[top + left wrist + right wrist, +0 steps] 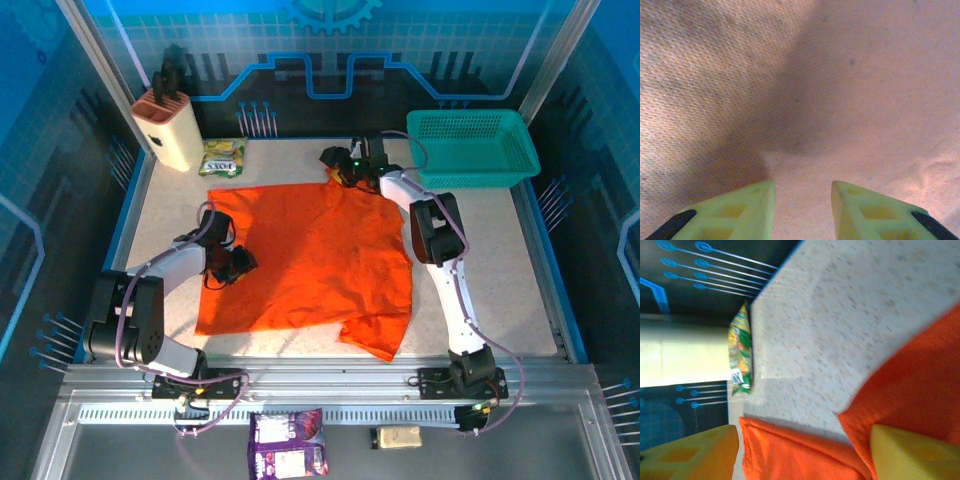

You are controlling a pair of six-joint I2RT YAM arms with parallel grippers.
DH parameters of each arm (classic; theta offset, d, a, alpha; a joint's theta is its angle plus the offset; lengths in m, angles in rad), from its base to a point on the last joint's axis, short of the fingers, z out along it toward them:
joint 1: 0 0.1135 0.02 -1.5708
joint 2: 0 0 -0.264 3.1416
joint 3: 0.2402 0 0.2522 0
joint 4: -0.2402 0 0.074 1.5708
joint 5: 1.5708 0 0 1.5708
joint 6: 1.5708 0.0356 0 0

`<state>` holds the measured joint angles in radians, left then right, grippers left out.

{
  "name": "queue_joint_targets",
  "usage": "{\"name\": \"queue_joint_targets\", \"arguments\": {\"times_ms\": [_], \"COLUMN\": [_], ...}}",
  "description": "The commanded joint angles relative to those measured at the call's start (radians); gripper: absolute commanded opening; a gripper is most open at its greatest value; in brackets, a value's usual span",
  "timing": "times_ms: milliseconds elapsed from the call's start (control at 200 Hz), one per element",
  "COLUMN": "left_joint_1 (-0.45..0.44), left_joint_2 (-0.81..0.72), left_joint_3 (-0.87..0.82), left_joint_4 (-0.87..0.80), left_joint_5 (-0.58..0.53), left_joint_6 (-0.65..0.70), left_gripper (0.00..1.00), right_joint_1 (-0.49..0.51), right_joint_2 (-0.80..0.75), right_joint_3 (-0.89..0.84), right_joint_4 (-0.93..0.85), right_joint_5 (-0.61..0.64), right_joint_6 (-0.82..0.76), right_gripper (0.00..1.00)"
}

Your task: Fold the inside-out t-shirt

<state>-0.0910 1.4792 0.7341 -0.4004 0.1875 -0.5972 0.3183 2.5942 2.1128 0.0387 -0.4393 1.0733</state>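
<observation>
The inside-out t-shirt (pixel 310 260) is bright orange and lies spread over the middle of the table, with a sleeve bunched at its near right corner. My left gripper (pixel 238 265) rests low on the shirt's left part. In the left wrist view its jaws (pixel 803 187) stand apart over flat cloth (pixel 815 90), nothing pinched between them. My right gripper (pixel 340 165) is at the shirt's far edge. It is open (pixel 804 440), its yellow fingers wide apart over a fold of the orange cloth (pixel 920 375), which touches the right-hand finger.
A teal mesh basket (pixel 470 150) stands at the back right. A cream knife block (pixel 168 130) and a green snack bag (pixel 222 157) sit at the back left, the bag (pixel 740 352) just beyond the shirt. A purple packet (pixel 288 443) lies on the front rail.
</observation>
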Motion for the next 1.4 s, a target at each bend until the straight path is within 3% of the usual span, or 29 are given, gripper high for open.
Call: {"name": "queue_joint_targets", "arguments": {"times_ms": [0,270,445,595,865,1106,1396], "left_joint_1": [-0.004,0.023,0.036,0.037,0.037,0.044,0.106], "left_joint_2": [0.007,-0.030,-0.042,-0.065,-0.075,-0.049,0.031], "left_joint_3": [0.030,0.013,0.014,0.037,0.103,0.201,0.289], "left_joint_4": [-0.054,-0.070,-0.067,-0.069,-0.079,-0.070,-0.064], "left_joint_5": [-0.006,-0.004,-0.002,-0.002,-0.010,-0.037,0.013], "left_joint_6": [0.032,0.040,0.043,0.040,0.049,0.066,0.074], "left_gripper": [0.36,0.37,0.37,0.37,0.37,0.37,0.37], "right_joint_1": [0.016,0.005,-0.019,-0.045,-0.085,-0.106,-0.130], "right_joint_2": [0.082,0.156,0.200,0.126,-0.141,-0.363,-0.453], "right_joint_3": [0.098,0.168,0.334,0.370,0.142,-0.155,-0.443], "right_joint_4": [-0.011,-0.090,-0.244,-0.287,-0.353,-0.460,-0.394], "right_joint_5": [-0.009,0.023,0.038,0.001,0.008,0.090,0.111], "right_joint_6": [0.016,-0.009,-0.081,-0.112,-0.206,-0.408,-0.438], "right_gripper": [0.69,0.69,0.69,0.69,0.68,0.67,0.67]}}
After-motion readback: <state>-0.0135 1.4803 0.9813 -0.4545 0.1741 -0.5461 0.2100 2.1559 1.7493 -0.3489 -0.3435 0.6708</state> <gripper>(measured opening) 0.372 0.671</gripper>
